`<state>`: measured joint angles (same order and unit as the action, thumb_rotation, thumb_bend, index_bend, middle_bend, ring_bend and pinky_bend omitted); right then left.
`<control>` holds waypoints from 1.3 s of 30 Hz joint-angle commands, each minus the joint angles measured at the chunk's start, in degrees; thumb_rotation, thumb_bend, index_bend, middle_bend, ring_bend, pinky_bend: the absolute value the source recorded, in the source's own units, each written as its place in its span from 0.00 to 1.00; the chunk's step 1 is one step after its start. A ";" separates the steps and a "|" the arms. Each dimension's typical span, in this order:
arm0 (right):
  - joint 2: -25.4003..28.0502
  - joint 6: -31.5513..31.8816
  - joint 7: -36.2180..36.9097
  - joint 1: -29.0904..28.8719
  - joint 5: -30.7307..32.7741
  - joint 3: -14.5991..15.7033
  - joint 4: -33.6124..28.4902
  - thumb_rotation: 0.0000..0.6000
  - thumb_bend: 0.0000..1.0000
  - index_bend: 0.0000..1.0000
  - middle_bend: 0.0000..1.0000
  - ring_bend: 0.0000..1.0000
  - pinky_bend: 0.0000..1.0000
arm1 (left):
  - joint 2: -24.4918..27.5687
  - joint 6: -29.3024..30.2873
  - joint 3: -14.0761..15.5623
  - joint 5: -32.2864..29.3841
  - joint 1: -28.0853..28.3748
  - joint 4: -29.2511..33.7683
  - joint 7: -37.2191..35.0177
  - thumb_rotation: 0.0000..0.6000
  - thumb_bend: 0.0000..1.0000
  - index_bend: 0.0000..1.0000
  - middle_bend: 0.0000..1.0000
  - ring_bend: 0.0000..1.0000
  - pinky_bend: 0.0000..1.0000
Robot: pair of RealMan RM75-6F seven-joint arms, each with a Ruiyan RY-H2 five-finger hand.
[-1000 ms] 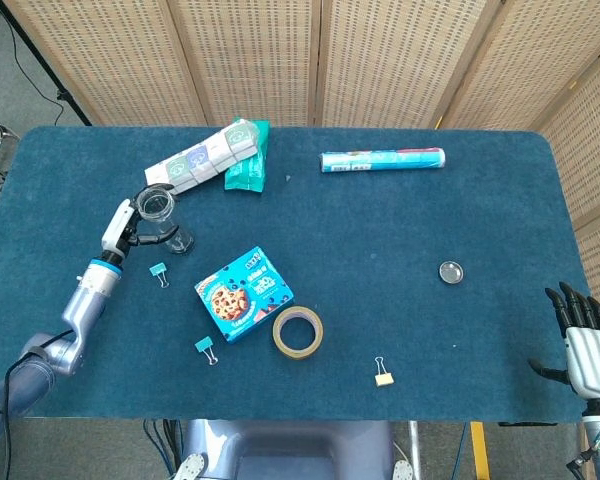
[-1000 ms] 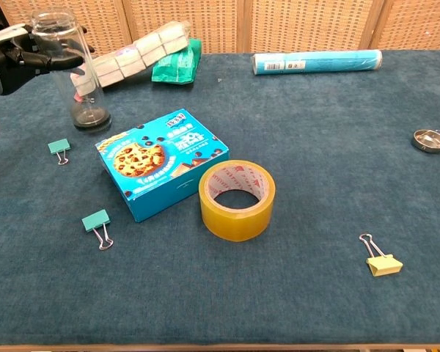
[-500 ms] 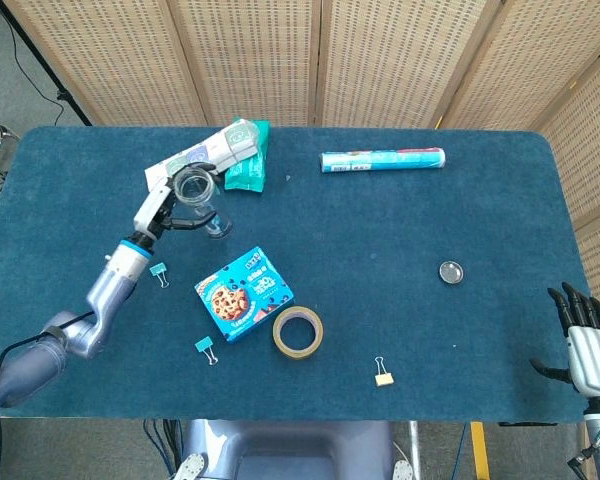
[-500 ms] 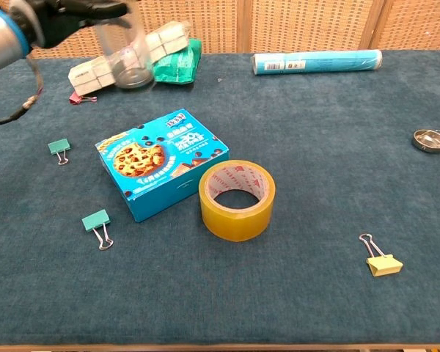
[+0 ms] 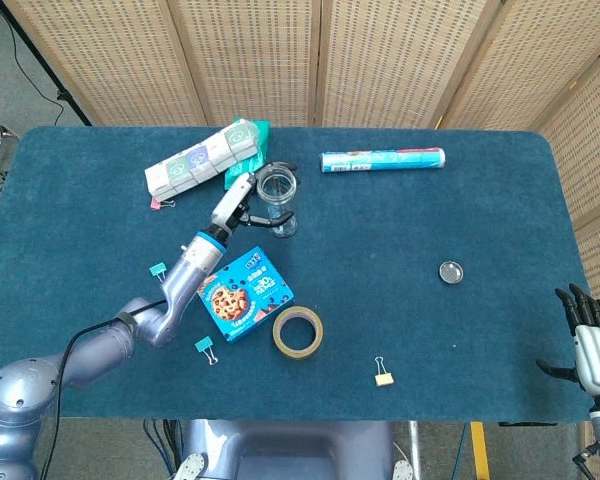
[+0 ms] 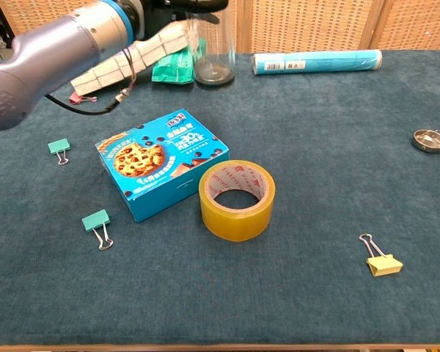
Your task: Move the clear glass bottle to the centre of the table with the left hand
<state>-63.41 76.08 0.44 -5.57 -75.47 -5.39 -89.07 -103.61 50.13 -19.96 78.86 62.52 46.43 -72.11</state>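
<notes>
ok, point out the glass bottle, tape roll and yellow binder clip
glass bottle (image 5: 277, 195), head view, on its clear side wall
tape roll (image 6: 237, 200), chest view, on its front outer wall
yellow binder clip (image 6: 384, 265), chest view, on its yellow body

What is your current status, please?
Left hand grips clear glass bottle, upright. Right hand open, idle. Cookie box nearby; centre unobstructed.

A blue-carpeted table (image 5: 400, 320) carries a cookie box (image 5: 244, 293), a roll of yellow tape (image 5: 298, 332), teal binder clips (image 5: 206, 348), a yellow binder clip (image 5: 383, 376), a blue tube (image 5: 382, 159), a small metal lid (image 5: 451, 271) and a long white carton (image 5: 202, 158).
</notes>
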 commanded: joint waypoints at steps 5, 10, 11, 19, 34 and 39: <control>0.25 -0.34 0.70 0.06 0.47 -0.13 0.14 1.00 0.03 0.00 0.00 0.00 0.00 | -5.03 -2.00 0.62 0.00 2.40 -4.90 -2.14 1.00 0.38 0.42 0.36 0.27 0.33; 0.28 -0.56 0.79 -0.03 0.58 -0.18 0.17 1.00 0.03 0.00 0.00 0.00 0.00 | -6.84 -2.18 1.33 0.43 2.70 -6.35 -3.89 1.00 0.38 0.42 0.36 0.27 0.33; 0.30 -0.63 0.79 -0.05 0.61 -0.18 0.18 1.00 0.03 0.00 0.00 0.00 0.00 | -7.11 -2.17 1.57 0.61 2.69 -6.53 -4.18 1.00 0.38 0.42 0.36 0.26 0.33; 0.53 -0.64 0.99 -0.03 0.67 -0.24 -0.05 1.00 0.03 0.00 0.00 0.00 0.00 | -9.97 -2.68 3.13 1.15 2.64 -9.00 -4.66 1.00 0.38 0.42 0.36 0.26 0.33; 0.94 -0.22 1.56 0.12 0.54 -0.39 -0.33 1.00 0.03 0.00 0.00 0.00 0.00 | -10.23 -2.43 5.64 3.22 2.34 -9.42 -4.60 1.00 0.36 0.13 0.00 0.00 0.04; 1.01 -0.02 1.54 0.18 0.38 -0.37 -0.53 1.00 0.03 0.00 0.00 0.00 0.00 | -9.83 -1.74 6.15 3.67 1.95 -8.88 -4.37 1.00 0.36 0.07 0.00 0.00 0.00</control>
<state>-62.40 76.05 1.99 -5.39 -75.08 -5.76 -89.59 -113.51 48.25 -13.86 82.49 64.57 37.41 -76.50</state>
